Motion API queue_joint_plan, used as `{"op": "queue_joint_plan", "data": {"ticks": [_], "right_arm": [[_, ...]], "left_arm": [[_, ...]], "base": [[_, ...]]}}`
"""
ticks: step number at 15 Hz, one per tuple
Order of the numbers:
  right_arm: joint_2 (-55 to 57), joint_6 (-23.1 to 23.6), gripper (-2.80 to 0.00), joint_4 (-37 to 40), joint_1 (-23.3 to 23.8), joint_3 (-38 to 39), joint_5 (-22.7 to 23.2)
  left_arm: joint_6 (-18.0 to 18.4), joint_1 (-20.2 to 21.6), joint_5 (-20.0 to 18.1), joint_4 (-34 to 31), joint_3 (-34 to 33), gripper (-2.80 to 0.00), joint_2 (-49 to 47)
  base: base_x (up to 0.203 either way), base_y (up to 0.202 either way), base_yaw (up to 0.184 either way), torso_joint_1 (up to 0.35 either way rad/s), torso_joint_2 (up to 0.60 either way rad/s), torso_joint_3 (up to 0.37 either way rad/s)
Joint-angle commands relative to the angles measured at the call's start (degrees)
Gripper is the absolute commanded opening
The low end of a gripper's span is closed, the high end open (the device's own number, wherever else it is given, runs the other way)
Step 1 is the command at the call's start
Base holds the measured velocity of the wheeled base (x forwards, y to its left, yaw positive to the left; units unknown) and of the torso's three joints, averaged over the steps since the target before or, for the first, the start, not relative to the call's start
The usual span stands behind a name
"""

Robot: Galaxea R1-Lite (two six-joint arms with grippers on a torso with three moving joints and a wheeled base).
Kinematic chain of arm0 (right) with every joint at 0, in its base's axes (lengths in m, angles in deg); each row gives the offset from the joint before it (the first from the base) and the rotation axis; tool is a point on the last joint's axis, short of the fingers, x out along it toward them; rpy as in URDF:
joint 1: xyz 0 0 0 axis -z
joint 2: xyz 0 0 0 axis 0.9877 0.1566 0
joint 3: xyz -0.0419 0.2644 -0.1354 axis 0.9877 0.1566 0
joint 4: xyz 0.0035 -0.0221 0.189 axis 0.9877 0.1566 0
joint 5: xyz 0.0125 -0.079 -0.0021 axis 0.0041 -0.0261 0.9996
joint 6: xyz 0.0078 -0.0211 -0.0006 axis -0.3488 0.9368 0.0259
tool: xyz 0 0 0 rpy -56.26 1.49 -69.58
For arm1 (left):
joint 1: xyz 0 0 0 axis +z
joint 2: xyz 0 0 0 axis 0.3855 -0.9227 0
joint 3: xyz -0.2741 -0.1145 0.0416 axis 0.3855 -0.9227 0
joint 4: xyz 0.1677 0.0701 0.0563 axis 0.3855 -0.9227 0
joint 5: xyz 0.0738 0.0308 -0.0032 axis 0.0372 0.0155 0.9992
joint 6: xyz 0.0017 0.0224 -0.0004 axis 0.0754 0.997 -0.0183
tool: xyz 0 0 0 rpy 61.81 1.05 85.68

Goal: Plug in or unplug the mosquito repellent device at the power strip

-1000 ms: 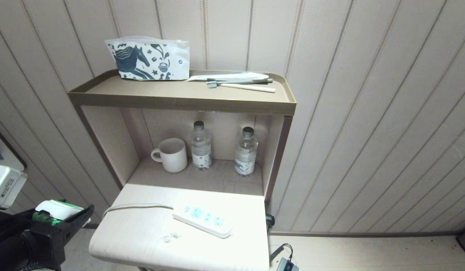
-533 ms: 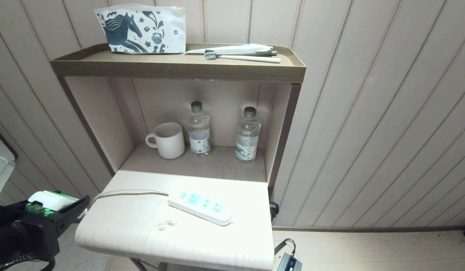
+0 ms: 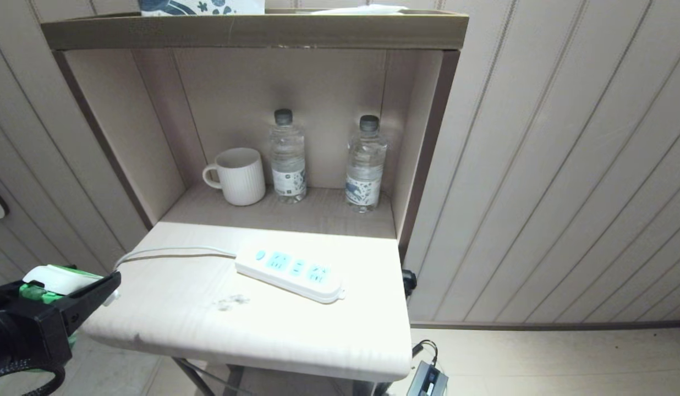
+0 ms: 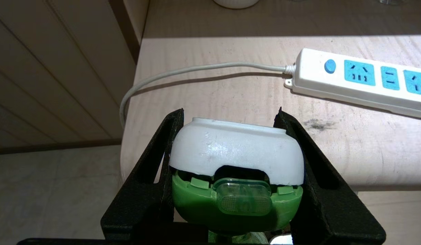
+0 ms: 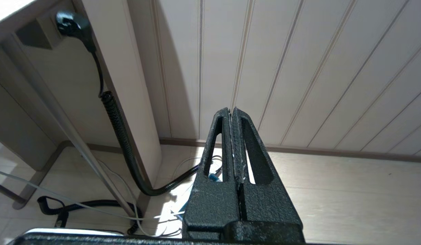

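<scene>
Power strip flat on the table, ahead of the left gripper and off to its right side, well apart from the fingertips; long axis slanted across the approach line, cord end nearest, blue button then socket faces farther along, sockets all vacant. Device clamped between both left fingers, which stand roughly half spread on its white cap, green body below; gripper just beside the table's left front edge, not yet over it. Judged next: travel forward and rightward to bring the device over a socket. Right gripper parked low, fully closed on nothing, aimed at wall and floor, so left arm far nearer. Against the earlier frames: whole view shifted as the camera dropped, shelf top now nearly out of frame; grip on the device unchanged.
</scene>
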Motion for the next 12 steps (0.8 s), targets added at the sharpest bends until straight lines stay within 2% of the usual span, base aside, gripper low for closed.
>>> {"op": "queue_joint_plan", "data": {"ticks": [1, 7, 10, 12], "right_arm": [[0.02, -0.13, -2.8, 0.02, -0.01, 0.06, -0.04], [0.02, -0.13, -2.8, 0.02, -0.01, 0.06, -0.04], [0.02, -0.13, -2.8, 0.02, -0.01, 0.06, -0.04], [0.02, -0.13, -2.8, 0.02, -0.01, 0.06, -0.04]], "left_arm": [[-0.03, -0.02, 0.1, 0.13, 0.67, -2.8, 0.31], [-0.24, -0.02, -0.16, 1.03, 0.76, -2.8, 0.23], [-1.79, -0.02, 0.19, 3.4, 0.33, -2.8, -0.5], [-2.34, -0.07, 4.0, 16.03, -2.44, -2.8, -4.83]], "base": [[0.0, 0.0, 0.0, -0.144, 0.34, 0.193], [0.0, 0.0, 0.0, -0.029, 0.07, 0.045], [0.0, 0.0, 0.0, 0.0, 0.0, 0.0], [0.0, 0.0, 0.0, 0.0, 0.0, 0.0]]}}
